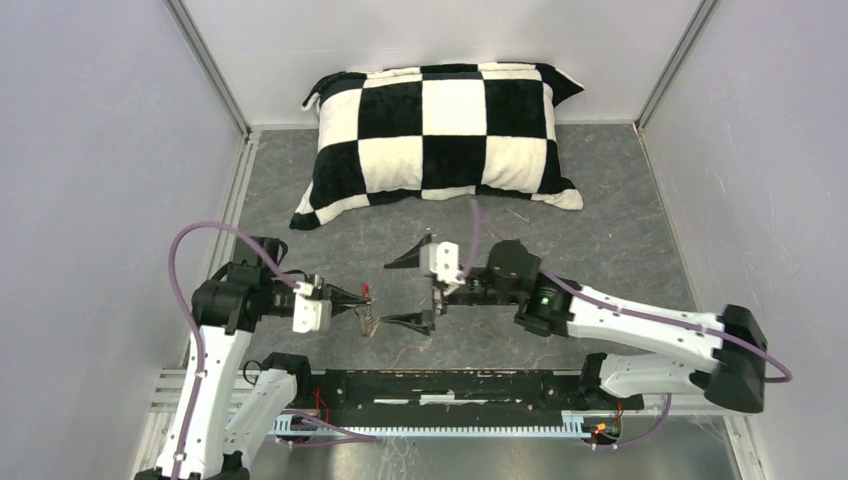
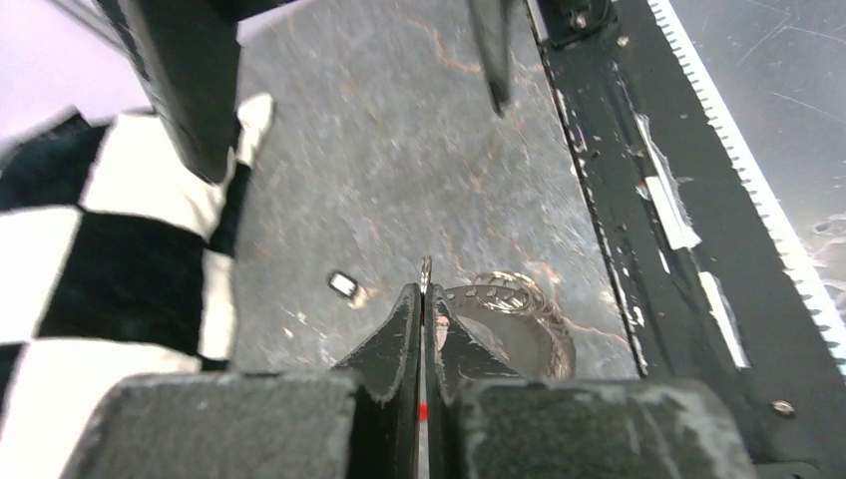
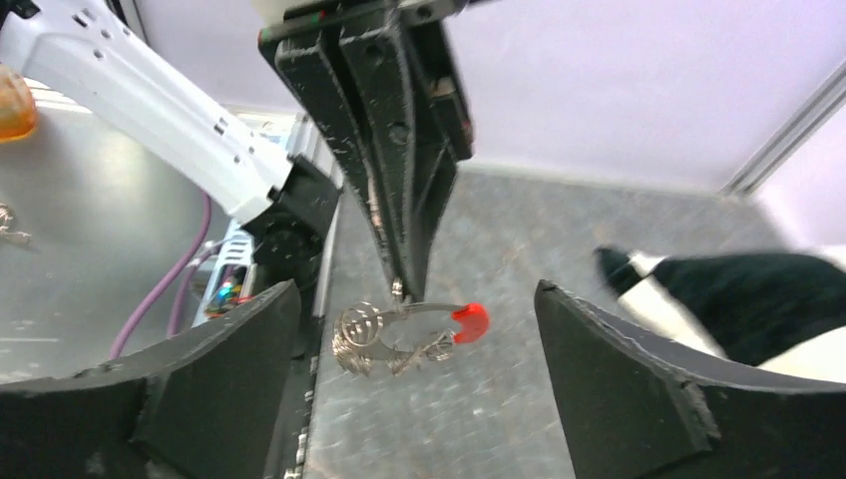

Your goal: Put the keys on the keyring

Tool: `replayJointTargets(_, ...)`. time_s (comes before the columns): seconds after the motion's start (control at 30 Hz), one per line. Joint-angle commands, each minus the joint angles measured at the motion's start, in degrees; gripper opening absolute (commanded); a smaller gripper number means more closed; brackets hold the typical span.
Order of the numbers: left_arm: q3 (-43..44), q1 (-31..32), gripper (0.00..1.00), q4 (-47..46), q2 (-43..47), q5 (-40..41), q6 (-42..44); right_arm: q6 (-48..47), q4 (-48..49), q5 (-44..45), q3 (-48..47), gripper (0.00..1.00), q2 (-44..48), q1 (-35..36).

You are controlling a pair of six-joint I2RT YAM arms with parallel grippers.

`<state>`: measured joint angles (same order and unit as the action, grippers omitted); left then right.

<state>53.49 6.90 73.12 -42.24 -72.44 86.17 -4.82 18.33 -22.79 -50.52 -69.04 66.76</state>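
Note:
My left gripper (image 1: 357, 301) is shut on the keyring (image 1: 368, 320) and holds it well above the table. The keyring is a silvery wire coil with a red sleeve (image 3: 471, 321). In the right wrist view the keyring (image 3: 384, 339) hangs under the left fingertips (image 3: 402, 264). In the left wrist view the coil (image 2: 519, 304) sits just right of the shut left gripper (image 2: 425, 289). My right gripper (image 1: 411, 288) is open and empty, facing the ring from a short way to its right; in its own view the right gripper (image 3: 416, 299) frames the ring. No dark-headed key shows clearly.
A small dark object with a bright face (image 2: 344, 284) lies on the table near the left fingertips as seen in the left wrist view; I cannot tell what it is. A black-and-white checkered pillow (image 1: 445, 135) lies at the back. The black base rail (image 1: 450, 385) runs along the near edge. White walls enclose three sides.

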Motion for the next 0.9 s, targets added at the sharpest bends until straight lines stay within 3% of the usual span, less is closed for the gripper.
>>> replayJointTargets(0.0,4.54,0.53,0.02,0.36,2.52,-9.24,10.03,-4.76,1.72,2.01,2.45,0.98,7.69,0.3)
replayJointTargets(0.27,11.4,0.66,0.02,-1.92,3.17,-16.17,5.35,-3.04,6.66,11.89,5.59,0.98,13.89,0.28)
replayJointTargets(0.37,10.82,0.66,0.02,-7.93,4.79,-17.94,-1.68,-8.73,5.82,9.13,5.04,0.98,14.28,0.29)
replayJointTargets(0.5,9.18,0.66,0.02,-16.69,7.14,-19.63,-10.17,-15.31,-2.54,3.31,-0.16,0.98,11.28,0.27)
replayJointTargets(0.57,9.04,0.71,0.02,-17.96,7.38,-20.23,-11.49,-16.64,-5.85,2.16,-2.9,0.89,9.75,0.29)
replayJointTargets(0.7,9.96,0.66,0.02,-17.97,6.4,-21.15,-12.53,-18.06,-7.42,0.78,-6.04,0.61,8.83,0.33)
replayJointTargets(0.87,10.34,0.66,0.02,-17.89,5.89,-21.25,-13.29,-17.78,-6.02,-0.85,-7.47,0.56,9.02,0.54)
